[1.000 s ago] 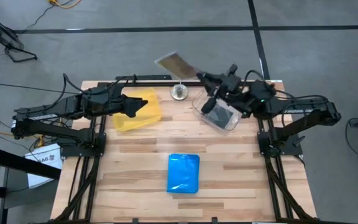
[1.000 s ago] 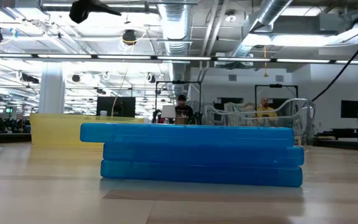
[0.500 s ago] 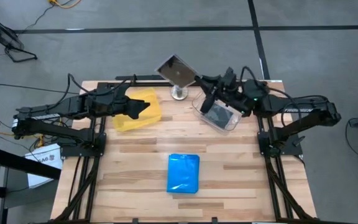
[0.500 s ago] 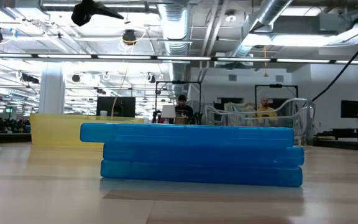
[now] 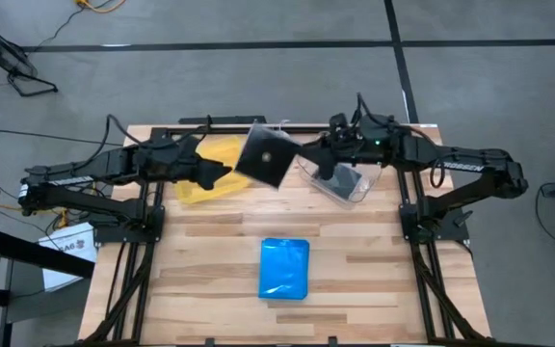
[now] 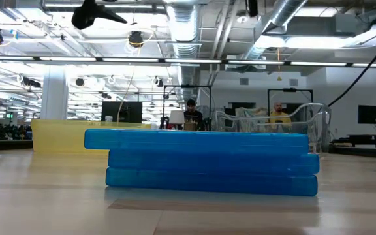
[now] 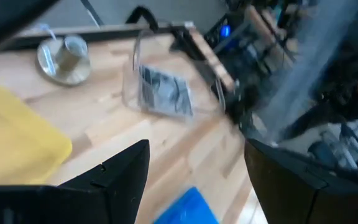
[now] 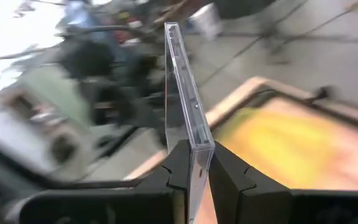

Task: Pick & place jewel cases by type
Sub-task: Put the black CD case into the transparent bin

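— Where's your right gripper point(image 5: 302, 154)?
— Reaching across above the tub point(image 5: 338, 179); pinched on a black case point(image 5: 266, 157), tilted over the yellow tray point(image 5: 218, 183).
— Left gripper point(image 5: 222, 170)?
— Spread wide over that tray; blue cases point(image 5: 285, 267) stacked near you.

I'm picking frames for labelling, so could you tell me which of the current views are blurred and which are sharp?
Left wrist view: smeared, worst at the far side, though the clear tub stays readable. Right wrist view: background streaked, but the black-and-clear jewel case in the right hand is crisp. Low view: sharp on the blue jewel cases. High view: sharp enough overall, evenly lit.
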Robot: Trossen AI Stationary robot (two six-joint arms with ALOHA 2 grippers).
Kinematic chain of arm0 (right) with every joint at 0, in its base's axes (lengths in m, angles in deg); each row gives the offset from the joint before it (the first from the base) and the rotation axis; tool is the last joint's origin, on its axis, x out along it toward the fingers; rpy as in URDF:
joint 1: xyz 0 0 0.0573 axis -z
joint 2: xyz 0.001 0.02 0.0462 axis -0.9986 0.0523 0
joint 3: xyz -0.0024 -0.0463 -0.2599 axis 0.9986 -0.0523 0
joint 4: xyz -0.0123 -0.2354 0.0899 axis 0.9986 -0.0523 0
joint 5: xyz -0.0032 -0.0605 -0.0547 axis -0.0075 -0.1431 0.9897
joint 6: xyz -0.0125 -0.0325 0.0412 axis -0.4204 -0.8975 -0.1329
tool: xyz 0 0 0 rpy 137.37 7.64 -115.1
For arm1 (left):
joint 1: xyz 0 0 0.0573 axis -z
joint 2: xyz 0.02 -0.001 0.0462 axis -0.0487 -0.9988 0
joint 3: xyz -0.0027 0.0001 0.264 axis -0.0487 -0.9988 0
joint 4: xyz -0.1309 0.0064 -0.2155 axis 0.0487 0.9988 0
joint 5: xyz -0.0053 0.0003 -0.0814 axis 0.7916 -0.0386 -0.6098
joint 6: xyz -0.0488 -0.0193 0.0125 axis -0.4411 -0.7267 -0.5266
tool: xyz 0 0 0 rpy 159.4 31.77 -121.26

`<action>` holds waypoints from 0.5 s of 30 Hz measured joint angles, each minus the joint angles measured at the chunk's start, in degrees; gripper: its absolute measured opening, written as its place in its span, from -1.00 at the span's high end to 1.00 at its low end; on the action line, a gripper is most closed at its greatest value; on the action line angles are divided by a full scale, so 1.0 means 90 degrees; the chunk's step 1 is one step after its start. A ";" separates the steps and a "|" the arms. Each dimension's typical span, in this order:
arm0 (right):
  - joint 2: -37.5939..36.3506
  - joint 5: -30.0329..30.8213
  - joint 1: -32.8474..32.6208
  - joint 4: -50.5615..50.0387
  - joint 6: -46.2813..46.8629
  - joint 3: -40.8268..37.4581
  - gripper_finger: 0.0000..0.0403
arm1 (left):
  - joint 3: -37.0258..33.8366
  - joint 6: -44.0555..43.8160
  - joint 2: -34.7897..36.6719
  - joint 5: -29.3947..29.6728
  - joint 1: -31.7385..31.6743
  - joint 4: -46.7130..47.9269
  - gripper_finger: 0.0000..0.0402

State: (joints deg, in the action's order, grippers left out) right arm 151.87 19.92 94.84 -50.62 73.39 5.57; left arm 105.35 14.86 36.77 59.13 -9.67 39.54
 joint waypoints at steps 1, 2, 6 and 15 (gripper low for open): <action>0.0000 -0.0343 0.0028 0.0130 0.0130 0.0000 0.87 | 0.0000 0.0005 0.0000 -0.0134 0.0000 0.0075 -0.27; 0.0000 -0.0664 0.0057 0.0281 0.0264 0.0000 0.87 | 0.0000 0.0023 0.0002 -0.0321 -0.0002 0.0214 -0.27; 0.0000 -0.1639 0.0111 0.1011 0.0704 0.0000 0.87 | 0.0000 0.0228 0.0002 -0.1114 0.0002 0.0773 -0.27; 0.0000 -0.2467 0.0107 0.2923 0.1400 0.0000 0.87 | 0.0000 0.0264 0.0002 -0.1290 0.0008 0.1356 -0.27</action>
State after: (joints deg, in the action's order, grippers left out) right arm 151.87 -2.29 95.80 -24.31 85.99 5.57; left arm 105.35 17.24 36.79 47.52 -9.60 51.74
